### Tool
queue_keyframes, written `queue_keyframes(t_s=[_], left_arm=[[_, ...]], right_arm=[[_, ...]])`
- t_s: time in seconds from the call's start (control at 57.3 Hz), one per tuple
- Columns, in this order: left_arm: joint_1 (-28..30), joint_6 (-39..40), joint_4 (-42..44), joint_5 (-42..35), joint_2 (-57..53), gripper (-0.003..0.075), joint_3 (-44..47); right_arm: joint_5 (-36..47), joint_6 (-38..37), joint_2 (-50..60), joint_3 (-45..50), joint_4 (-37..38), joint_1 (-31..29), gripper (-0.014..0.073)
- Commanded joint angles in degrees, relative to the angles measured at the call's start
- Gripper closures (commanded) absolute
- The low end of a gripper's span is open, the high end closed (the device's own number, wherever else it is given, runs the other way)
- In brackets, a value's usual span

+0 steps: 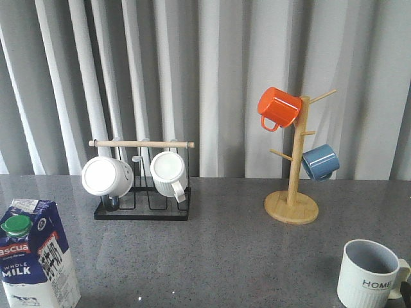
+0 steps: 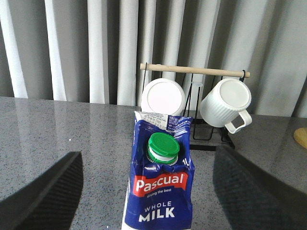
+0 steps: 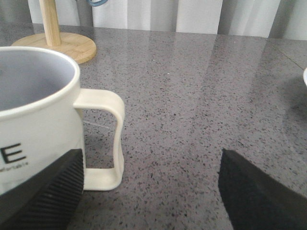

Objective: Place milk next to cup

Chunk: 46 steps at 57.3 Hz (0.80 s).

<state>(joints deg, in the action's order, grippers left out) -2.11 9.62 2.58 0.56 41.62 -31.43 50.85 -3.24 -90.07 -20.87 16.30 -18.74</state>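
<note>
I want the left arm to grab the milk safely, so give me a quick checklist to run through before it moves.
1. Milk upright on the table: ok.
2. Milk sits between the left gripper fingers, already clamped: ok.
3. Green cap on the carton: ok; whether it is tight, cannot tell.
4. Cup upright at the table's far right, milk far left, so not yet beside it: not ok.
5. Bare tabletop between milk and cup; black mug rack and wooden mug tree stand further back: ok.
6. Right gripper open, close by the cup's handle: could crowd the drop spot, cannot tell.
</note>
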Motion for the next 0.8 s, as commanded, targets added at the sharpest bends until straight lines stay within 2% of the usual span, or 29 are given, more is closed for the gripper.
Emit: queue_keyframes(t_s=[0.0,0.332,0.472,0.576,0.734,0.786], left_arm=[[-0.3,0.5,-0.3,-4.2,-0.2,0.0188,-1.9],[-0.3,0.5,-0.3,-4.2,-0.2,0.0188,-1.9],[-0.3,0.5,-0.3,-4.2,-0.2,0.0188,-1.9],[-0.3,0.5,-0.3,-4.2,-0.2,0.0188,-1.9],[-0.3,0.5,-0.3,-4.2,-0.2,0.0188,-1.9],[-0.3,0.5,-0.3,-4.2,-0.2,0.0188,-1.9]], right_arm=[[5.6,0.7,-0.2,-2.2,0.4,-0.4,0.0038],[6.8,0.7,-5.2,-5.9,1.0,-0.4,0.004],[6.9,-1.0,-7.6,-8.0,1.7,-0.4,0.0092],[6.9,-3.7,-8.9,-9.0,2.4,-0.2,0.0237],[7.1,-5.2,-8.9,-9.0,5.9,-0.2,0.0601],[7.6,-5.4,-8.9,-9.0,7.4,-0.2,0.061]])
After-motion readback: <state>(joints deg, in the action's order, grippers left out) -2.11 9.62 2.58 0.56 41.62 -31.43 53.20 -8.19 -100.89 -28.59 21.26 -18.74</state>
